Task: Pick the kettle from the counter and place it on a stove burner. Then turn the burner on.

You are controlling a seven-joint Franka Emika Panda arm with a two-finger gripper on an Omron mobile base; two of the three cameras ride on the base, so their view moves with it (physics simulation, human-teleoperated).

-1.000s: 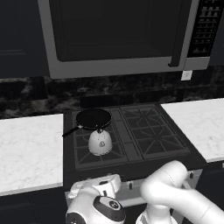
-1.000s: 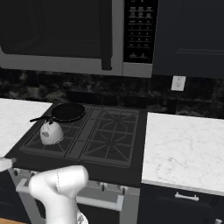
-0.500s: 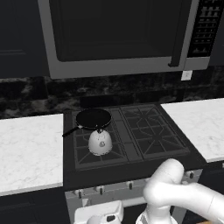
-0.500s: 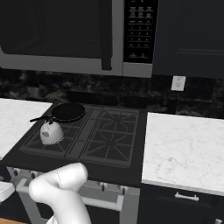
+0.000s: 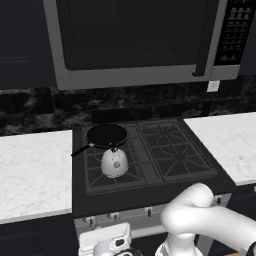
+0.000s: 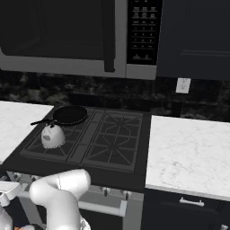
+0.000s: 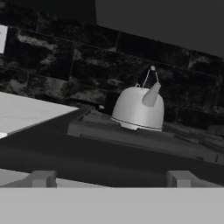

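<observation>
The white kettle [image 5: 114, 162] [image 6: 51, 136] stands upright on the front-left stove burner [image 5: 96, 179] [image 6: 37, 151], free of any grip. The hand view looks across at the kettle [image 7: 138, 109] from just above cooktop level, spout to the right. My gripper [image 7: 111, 179] is open, its tips far apart with nothing between them. The hand [image 5: 106, 243] [image 6: 6, 190] hangs low before the stove front, well short of the kettle. White marble counter [image 5: 30, 170] [image 6: 188, 152] flanks the stove on both sides.
A black frying pan [image 5: 106, 135] [image 6: 69, 115] sits on the back-left burner, just behind the kettle, handle pointing left. A row of knobs [image 5: 115, 216] [image 6: 105, 191] lines the stove front. A microwave [image 5: 135, 40] hangs above. The right burners [image 5: 175, 150] are bare.
The hand has dropped lower in front of the stove, toward the bottom edge of the base views. Kettle and pan have not moved.
</observation>
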